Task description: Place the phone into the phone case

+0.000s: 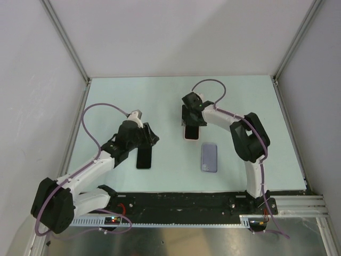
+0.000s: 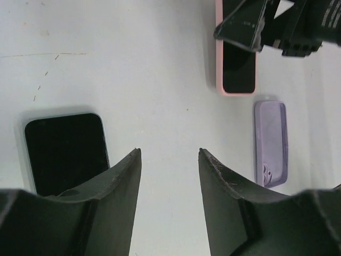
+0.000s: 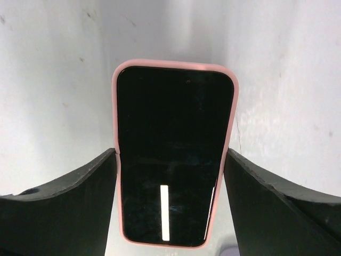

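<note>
A bare black phone (image 1: 144,158) lies flat on the table and also shows in the left wrist view (image 2: 66,152). My left gripper (image 1: 145,137) is open and empty (image 2: 169,152), well above the table to the right of this phone. An empty purple phone case (image 1: 209,157) lies right of centre, also seen by the left wrist (image 2: 270,143). A second phone in a pink case (image 1: 192,133) lies at the centre. My right gripper (image 1: 192,118) straddles it, with both fingers touching the pink edges (image 3: 172,152).
The pale table (image 1: 240,106) is walled by white panels at the back and sides. A black rail (image 1: 186,201) with the arm bases runs along the near edge. The right arm's wrist (image 2: 277,24) hangs over the pink-cased phone (image 2: 238,69).
</note>
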`<state>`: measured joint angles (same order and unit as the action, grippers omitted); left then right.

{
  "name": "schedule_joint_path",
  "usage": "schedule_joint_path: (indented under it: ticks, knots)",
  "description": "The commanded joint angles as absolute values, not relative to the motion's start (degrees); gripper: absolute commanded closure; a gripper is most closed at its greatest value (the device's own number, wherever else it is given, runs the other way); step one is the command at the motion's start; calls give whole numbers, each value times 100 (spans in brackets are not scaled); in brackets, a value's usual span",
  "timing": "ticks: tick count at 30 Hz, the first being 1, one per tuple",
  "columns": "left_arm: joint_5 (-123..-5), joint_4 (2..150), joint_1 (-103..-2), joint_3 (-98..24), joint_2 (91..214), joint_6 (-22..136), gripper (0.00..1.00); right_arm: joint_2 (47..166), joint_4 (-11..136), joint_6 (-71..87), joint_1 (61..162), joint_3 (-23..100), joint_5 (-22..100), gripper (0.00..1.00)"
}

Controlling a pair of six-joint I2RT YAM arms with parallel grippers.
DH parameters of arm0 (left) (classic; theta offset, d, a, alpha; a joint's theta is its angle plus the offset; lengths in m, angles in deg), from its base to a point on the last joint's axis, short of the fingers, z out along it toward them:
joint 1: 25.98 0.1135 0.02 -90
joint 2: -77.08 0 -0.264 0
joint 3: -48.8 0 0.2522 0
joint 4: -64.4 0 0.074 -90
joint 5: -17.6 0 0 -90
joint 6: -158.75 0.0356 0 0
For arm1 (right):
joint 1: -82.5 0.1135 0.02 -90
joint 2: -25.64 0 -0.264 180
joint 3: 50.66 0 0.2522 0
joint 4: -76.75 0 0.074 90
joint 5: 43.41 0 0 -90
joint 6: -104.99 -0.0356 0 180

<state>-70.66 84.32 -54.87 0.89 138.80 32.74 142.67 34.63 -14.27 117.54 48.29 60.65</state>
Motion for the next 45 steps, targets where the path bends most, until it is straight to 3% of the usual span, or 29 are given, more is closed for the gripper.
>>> schedule_joint_path:
  ticks: [1,8,10,14,19,21,24,34,45]
  knots:
    - [-7120,8278,-5431,58,13964,3250,48,14539,3668,-734,11663,5469,5803,77]
    - [-7409,8250,-5406,170,14086,3152,47,14993,3627,-418,11488,5963,5635,69]
    - [-7473,8241,-5379,210,14110,3132,45,15049,3594,-391,11468,6014,5661,60]
    - [-7613,8220,-5285,342,14112,3059,35,15004,3616,-403,11419,5957,5637,22]
    - [-8010,8252,-5213,556,14002,3040,12,14758,3660,-319,11384,5879,5619,4]
    - [-8149,8352,-5205,563,14045,3161,3,14630,3699,-302,11365,5879,5582,1]
    - [-8312,8448,-5208,626,14149,3280,1,14457,3685,-290,11321,5933,5502,1]
    - [-8451,8591,-5366,683,14661,3684,0,13188,3627,-805,11217,5124,5436,1]
    - [-8834,8819,-5750,482,15151,3663,0,11296,3746,-1382,11224,3096,5545,1]
